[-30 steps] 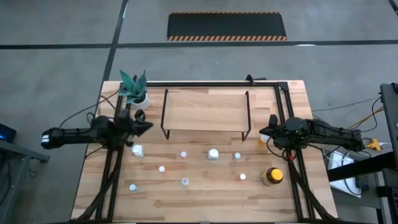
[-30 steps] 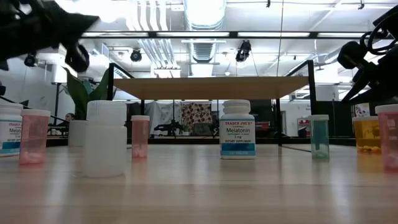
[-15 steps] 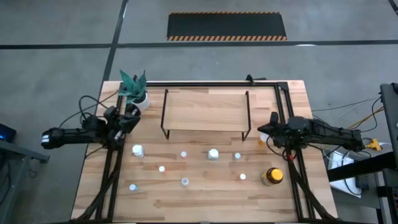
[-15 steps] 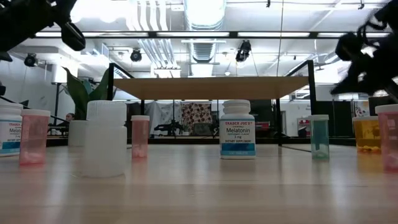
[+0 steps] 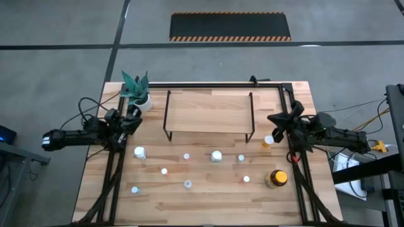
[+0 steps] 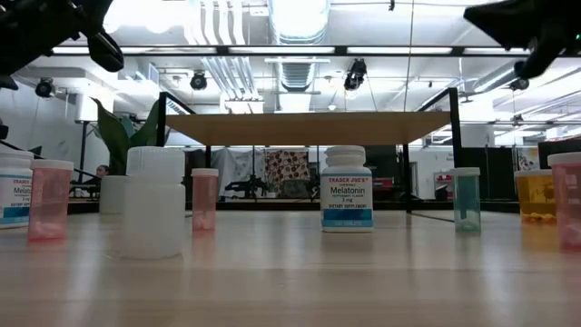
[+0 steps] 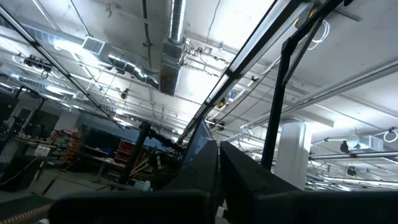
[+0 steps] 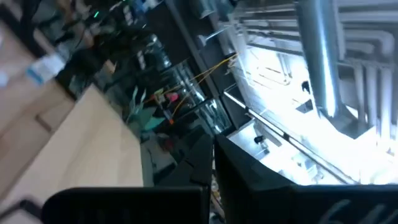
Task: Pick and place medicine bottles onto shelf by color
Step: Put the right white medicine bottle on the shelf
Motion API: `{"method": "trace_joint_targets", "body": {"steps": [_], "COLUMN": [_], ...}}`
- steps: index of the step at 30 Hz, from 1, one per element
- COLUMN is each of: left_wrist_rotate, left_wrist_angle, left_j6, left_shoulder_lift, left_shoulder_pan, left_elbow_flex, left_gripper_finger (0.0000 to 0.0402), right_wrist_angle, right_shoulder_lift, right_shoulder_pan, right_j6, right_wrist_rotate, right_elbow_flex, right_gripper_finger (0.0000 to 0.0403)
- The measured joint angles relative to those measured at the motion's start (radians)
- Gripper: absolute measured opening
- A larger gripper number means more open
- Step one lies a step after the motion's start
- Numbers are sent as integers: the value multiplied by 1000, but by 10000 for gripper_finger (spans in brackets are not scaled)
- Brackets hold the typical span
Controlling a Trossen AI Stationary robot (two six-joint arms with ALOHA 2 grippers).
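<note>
Wooden table [image 5: 208, 202] carried the medicine bottles [image 5: 216, 156] scattered across its near half, an amber yellow-capped bottle [image 5: 276, 178] at the right; behind them the shelf [image 5: 208, 110] stood bare; left gripper [image 5: 134, 122], fingers closed and empty, hung beside the potted plant [image 5: 136, 90]; right gripper [image 5: 276, 124], likewise closed on nothing, hovered off the shelf's right end, above a small orange bottle [image 5: 268, 141].

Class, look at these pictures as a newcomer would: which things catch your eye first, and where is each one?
The bare wooden shelf stands at the table's back. In front of it, small medicine bottles lie scattered, with a larger amber yellow-capped bottle near the right edge. A potted green plant sits at the back left corner.
</note>
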Motion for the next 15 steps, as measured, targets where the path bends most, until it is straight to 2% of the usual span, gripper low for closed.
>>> {"method": "trace_joint_targets", "body": {"steps": [6,11,15], "left_wrist_rotate": [1,1,1], "left_wrist_angle": [12,12,12], "left_j6": [-11,-132,-130], "left_shoulder_lift": [0,0,0], "left_shoulder_pan": [0,0,0], "left_elbow_flex": [0,0,0], "left_gripper_finger": [1,1,1], "right_wrist_angle": [-5,-5,-4], "right_shoulder_lift": [16,36,45], "right_shoulder_pan": [0,0,0], "right_j6": [116,492,766], "right_wrist_rotate": [-22,-96,-97], "right_elbow_flex": [-1,-1,-1], "right_gripper_finger": [9,9,9]}}
